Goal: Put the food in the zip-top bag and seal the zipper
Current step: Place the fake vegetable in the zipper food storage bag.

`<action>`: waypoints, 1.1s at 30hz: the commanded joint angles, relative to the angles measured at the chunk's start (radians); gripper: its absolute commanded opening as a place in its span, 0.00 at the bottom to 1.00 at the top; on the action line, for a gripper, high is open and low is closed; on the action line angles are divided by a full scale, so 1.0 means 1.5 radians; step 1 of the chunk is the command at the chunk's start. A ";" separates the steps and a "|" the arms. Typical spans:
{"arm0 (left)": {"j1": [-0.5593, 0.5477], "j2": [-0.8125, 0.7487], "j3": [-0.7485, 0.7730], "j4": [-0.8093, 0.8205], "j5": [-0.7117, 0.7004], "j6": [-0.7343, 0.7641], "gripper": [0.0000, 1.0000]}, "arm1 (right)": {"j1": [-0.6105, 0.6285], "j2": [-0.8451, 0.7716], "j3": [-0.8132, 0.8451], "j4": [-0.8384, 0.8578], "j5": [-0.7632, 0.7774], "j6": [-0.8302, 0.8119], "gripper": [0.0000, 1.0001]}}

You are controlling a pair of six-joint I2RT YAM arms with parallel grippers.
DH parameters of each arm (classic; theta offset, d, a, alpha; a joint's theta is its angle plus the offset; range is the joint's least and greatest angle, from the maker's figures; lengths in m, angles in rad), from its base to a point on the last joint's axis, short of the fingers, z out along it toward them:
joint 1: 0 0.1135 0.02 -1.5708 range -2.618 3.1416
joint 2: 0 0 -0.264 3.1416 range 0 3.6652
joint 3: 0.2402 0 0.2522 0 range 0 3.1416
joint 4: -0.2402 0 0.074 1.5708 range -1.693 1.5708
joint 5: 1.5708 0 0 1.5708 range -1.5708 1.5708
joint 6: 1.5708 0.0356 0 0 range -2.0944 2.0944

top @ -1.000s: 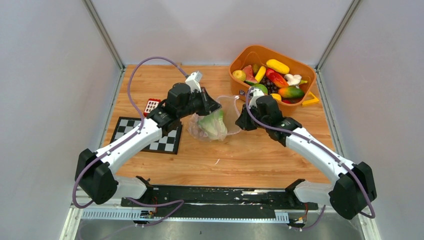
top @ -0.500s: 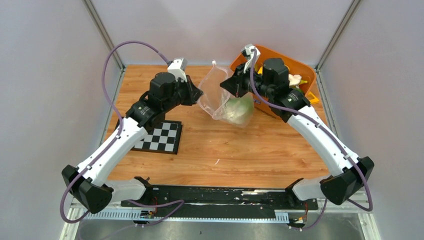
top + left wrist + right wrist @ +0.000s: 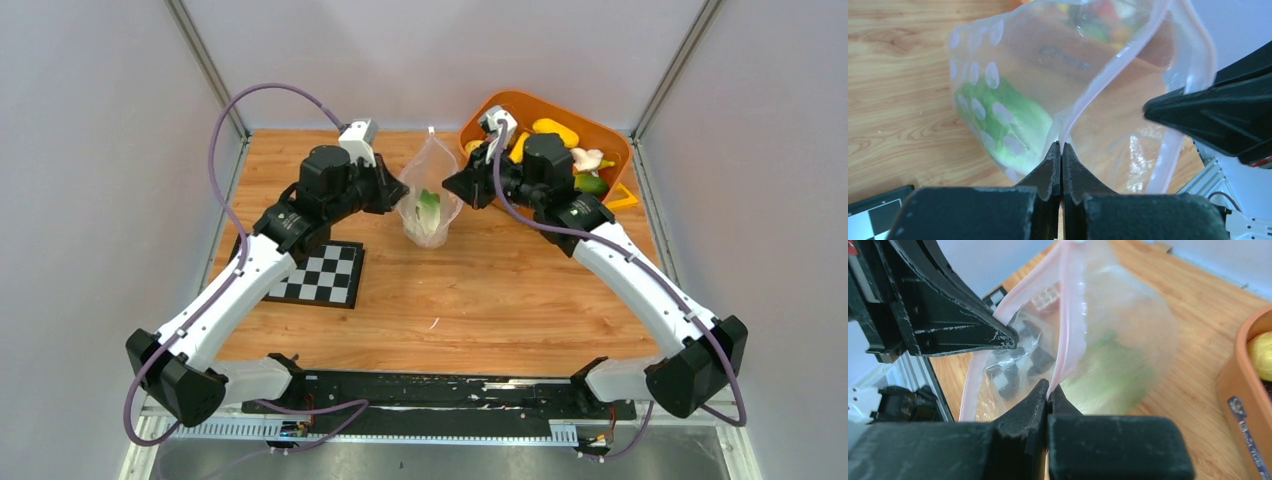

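A clear, crinkly plastic zip-top bag with pale dots (image 3: pixel 428 195) hangs above the wooden table (image 3: pixel 480 290), between the two arms. The left gripper (image 3: pixel 1061 145) is clamped tight on one side of the bag's mouth. The right gripper (image 3: pixel 1049 387) pinches the opposite side just as firmly. The narrow pinkish press-seal zipper (image 3: pixel 1108 70) runs from jaw to jaw in an open loop. A green toy cabbage (image 3: pixel 1008 125) sits low in the bag. The other plastic fruits and vegetables (image 3: pixel 555 130) lie in the orange plastic basket (image 3: pixel 500 105) behind the right arm.

The step in hand looks like settling the load and squaring up the mouth. To do it well, the arms should keep both pinches level and draw apart gently, so the two halves of the strip meet flat. The cabbage should stay well below the seal line. Too hard a pull risks slipping the thin film out of a pinch.

A second earlier the bag hung lower from the left gripper, with the right gripper below the left one. Half a second earlier it was already raised, but spread wide and tilted toward the basket, the cabbage bulging to the right. Now it hangs narrower and more upright, centred between the grippers.
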 commanded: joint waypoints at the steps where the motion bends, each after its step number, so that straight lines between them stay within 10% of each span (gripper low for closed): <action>1: 0.002 0.042 -0.050 0.011 0.031 -0.029 0.00 | 0.000 0.075 -0.032 -0.070 -0.055 -0.049 0.00; 33: 0.002 -0.003 -0.053 0.086 -0.024 -0.005 0.00 | -0.108 0.094 -0.114 0.129 -0.101 0.152 0.05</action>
